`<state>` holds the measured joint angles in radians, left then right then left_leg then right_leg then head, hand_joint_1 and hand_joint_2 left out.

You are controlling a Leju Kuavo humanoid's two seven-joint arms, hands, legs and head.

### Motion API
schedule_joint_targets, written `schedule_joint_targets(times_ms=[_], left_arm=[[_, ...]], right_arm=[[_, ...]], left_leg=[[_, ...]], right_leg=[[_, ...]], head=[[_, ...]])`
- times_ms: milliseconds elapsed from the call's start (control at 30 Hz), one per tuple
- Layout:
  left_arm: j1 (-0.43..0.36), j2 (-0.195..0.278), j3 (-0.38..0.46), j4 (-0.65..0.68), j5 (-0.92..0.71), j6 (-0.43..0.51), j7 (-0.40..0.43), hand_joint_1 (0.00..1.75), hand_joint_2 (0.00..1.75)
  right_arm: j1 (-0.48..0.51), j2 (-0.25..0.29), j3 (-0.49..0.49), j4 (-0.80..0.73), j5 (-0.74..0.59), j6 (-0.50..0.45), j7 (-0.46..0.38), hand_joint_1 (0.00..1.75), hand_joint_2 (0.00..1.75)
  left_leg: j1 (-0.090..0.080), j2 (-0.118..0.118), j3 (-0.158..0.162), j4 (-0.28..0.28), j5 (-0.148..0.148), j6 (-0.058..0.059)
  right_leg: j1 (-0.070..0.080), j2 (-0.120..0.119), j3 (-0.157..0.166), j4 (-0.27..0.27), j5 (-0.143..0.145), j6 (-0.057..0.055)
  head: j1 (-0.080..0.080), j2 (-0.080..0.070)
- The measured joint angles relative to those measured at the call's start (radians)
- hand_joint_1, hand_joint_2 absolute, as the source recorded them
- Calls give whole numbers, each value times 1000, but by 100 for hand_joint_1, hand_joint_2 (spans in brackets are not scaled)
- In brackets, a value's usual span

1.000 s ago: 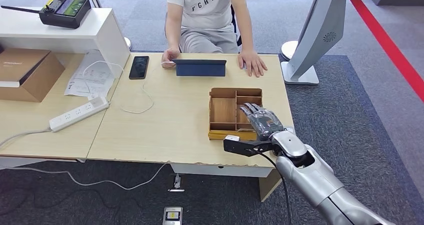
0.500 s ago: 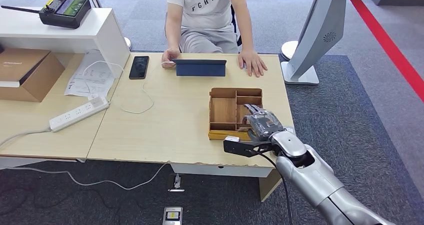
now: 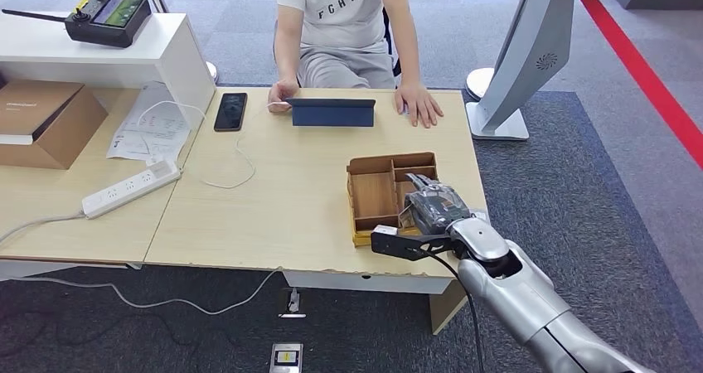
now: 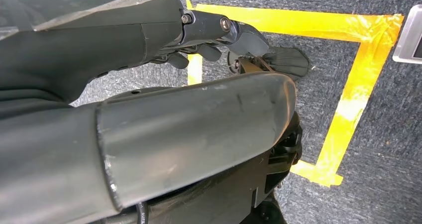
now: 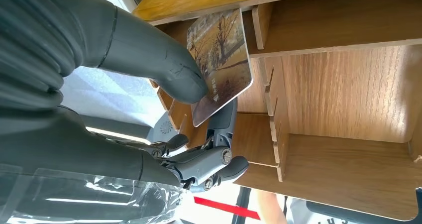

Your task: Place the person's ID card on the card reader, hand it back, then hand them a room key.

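Head camera looks down over the table (image 3: 273,207); the right wrist camera sits close inside the wooden tray (image 5: 348,84), shared with it; left wrist faces floor.

My right hand (image 3: 433,205) reaches into the wooden organizer box (image 3: 375,195), which sits near the right edge of the tabletop (image 3: 282,199) and close to its front edge, and now sits turned a little. My fingers curl down into its right compartments; they hold a card printed with trees. At the far edge a person (image 3: 344,25) sits with one hand (image 3: 419,104) flat on the tabletop and the other beside a dark blue tablet case (image 3: 332,112). A black phone (image 3: 230,111) lies near the far left corner, with a white cable (image 3: 236,162) running near it. On the adjoining desk lies a white power strip (image 3: 131,188).
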<state>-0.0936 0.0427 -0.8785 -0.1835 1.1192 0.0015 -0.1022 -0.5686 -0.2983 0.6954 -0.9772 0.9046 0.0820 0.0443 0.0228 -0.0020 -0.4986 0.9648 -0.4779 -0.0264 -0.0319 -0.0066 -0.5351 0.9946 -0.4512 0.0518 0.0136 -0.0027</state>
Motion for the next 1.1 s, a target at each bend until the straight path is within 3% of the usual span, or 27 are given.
schedule_joint_targets(times_ms=[1100], left_arm=[[0, 0, 0, 0, 8, -1, 6, 0, 0]], right_arm=[[-8, -7, 1, -57, -7, -4, 15, 175, 175]], left_leg=[[0, 0, 0, 0, 0, 0]], right_leg=[[0, 0, 0, 0, 0, 0]], head=[[0, 0]])
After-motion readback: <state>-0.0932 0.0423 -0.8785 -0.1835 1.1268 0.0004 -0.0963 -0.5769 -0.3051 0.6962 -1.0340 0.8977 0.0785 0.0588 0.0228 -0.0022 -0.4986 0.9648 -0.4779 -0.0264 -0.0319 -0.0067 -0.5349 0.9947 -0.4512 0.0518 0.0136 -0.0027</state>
